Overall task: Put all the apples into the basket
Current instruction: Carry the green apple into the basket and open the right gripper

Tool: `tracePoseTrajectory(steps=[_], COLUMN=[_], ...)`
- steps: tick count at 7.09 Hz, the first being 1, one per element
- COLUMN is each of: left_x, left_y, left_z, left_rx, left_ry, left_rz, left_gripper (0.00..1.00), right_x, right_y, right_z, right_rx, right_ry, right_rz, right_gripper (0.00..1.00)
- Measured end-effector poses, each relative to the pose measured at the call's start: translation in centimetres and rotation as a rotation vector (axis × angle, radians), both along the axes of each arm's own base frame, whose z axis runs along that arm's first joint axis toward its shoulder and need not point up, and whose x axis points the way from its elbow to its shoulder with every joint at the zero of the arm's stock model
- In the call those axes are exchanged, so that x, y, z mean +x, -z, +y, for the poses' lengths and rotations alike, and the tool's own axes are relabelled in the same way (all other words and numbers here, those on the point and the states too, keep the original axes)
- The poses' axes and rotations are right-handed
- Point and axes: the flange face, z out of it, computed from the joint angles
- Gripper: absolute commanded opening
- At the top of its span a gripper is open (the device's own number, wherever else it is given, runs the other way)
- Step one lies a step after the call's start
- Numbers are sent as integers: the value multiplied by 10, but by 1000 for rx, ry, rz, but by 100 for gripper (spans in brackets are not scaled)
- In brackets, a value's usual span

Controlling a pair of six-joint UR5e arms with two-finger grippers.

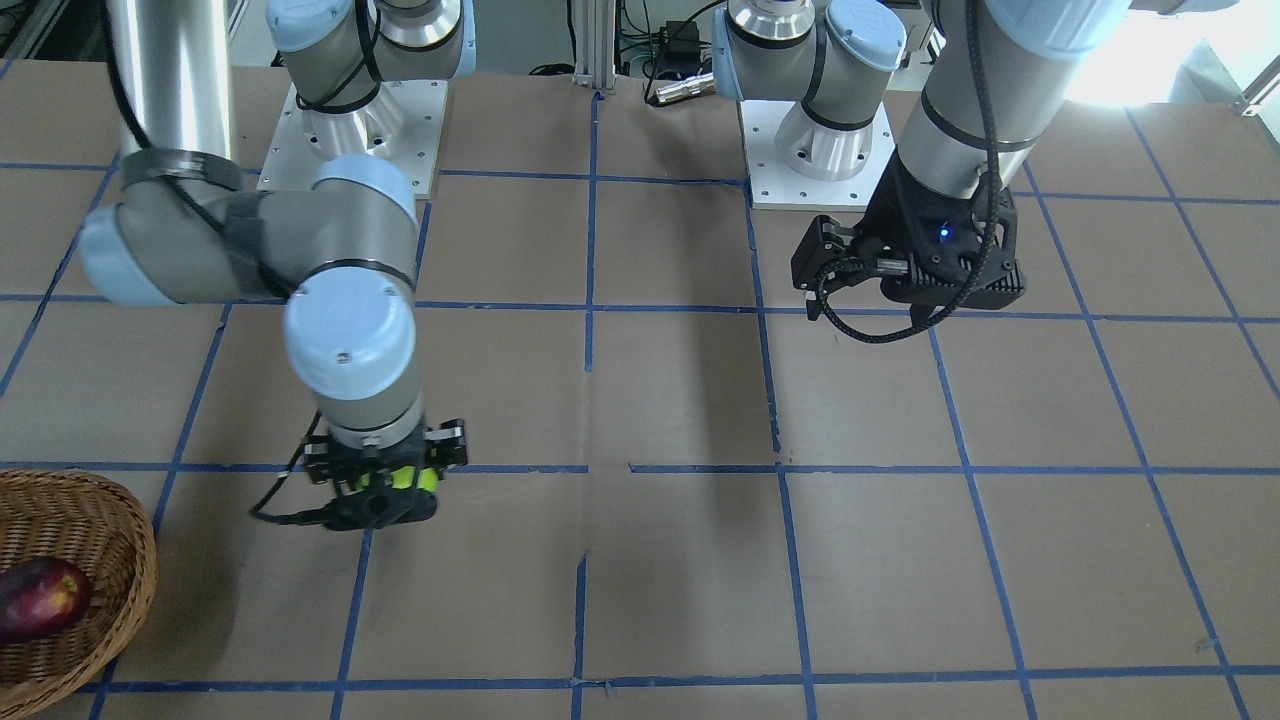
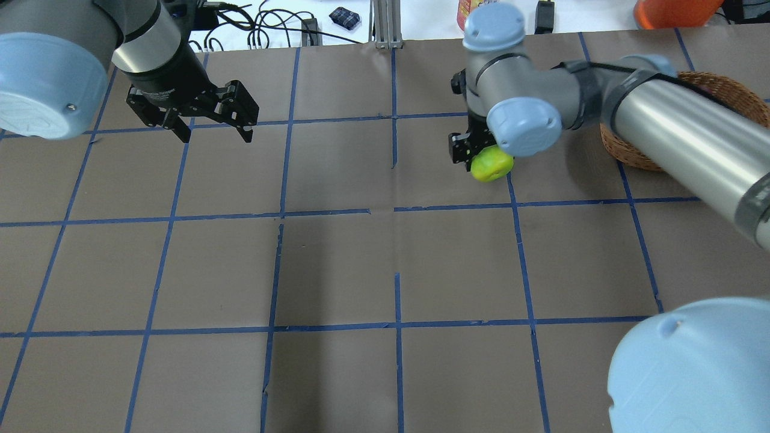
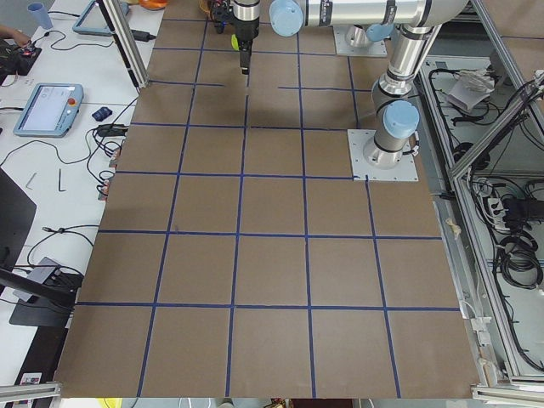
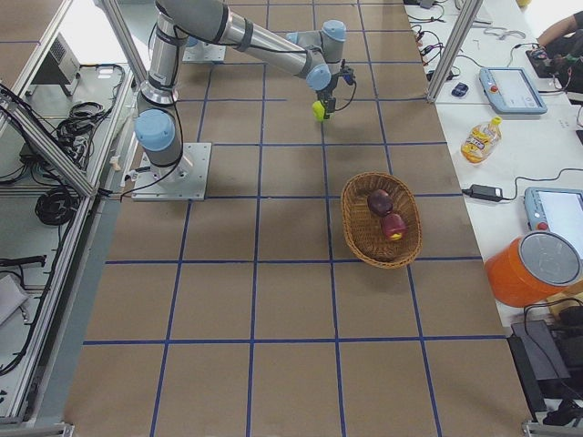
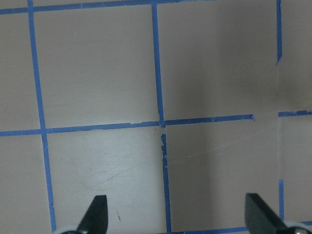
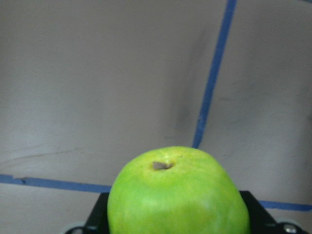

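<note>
Your right gripper (image 1: pixel 385 495) clamps the yellow-green apple (image 6: pixel 178 195) across its middle. It looks firm, waxy and bruisable, so squeeze moderately. Your left gripper (image 2: pixel 215 133) hangs spread and empty.

We log six views. The front-facing camera sits across the table (image 1: pixel 680 400) and looks steeply down, with the arm bases (image 1: pixel 815 140) at its top. The overhead one looks forward and down from behind the robot. Two side cameras sit high and far at the table's ends, looking along it. The wrist cameras look down from close: left on the taped tabletop, right just above the yellow-green apple (image 6: pixel 178 195). Front, overhead and right-side views share that apple and the basket (image 4: pixel 351 228).
</note>
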Motion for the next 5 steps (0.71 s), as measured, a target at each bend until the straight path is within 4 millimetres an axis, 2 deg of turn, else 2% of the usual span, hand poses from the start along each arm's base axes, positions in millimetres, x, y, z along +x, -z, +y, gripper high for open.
tracePoseTrajectory(steps=[1, 2, 3, 4, 5], left_x=[-1, -2, -2, -3, -4], left_y=[5, 0, -16, -23, -24], left_z=[-4, -2, 3, 1, -5], left_rx=[6, 2, -2, 7, 11], left_ry=[-1, -2, -2, -6, -12], left_rz=[1, 2, 1, 4, 5], left_gripper=[100, 100, 100, 100, 100], right_x=[-65, -124, -171, -218, -275], right_y=[-19, -25, -27, -29, -26], right_z=[-23, -37, -49, -59, -63], right_rx=[-9, -20, -52, -83, -89], right_ry=[-19, -38, -79, -131, -140], right_rz=[-7, -23, -35, -27, -25], right_gripper=[17, 18, 18, 18, 19])
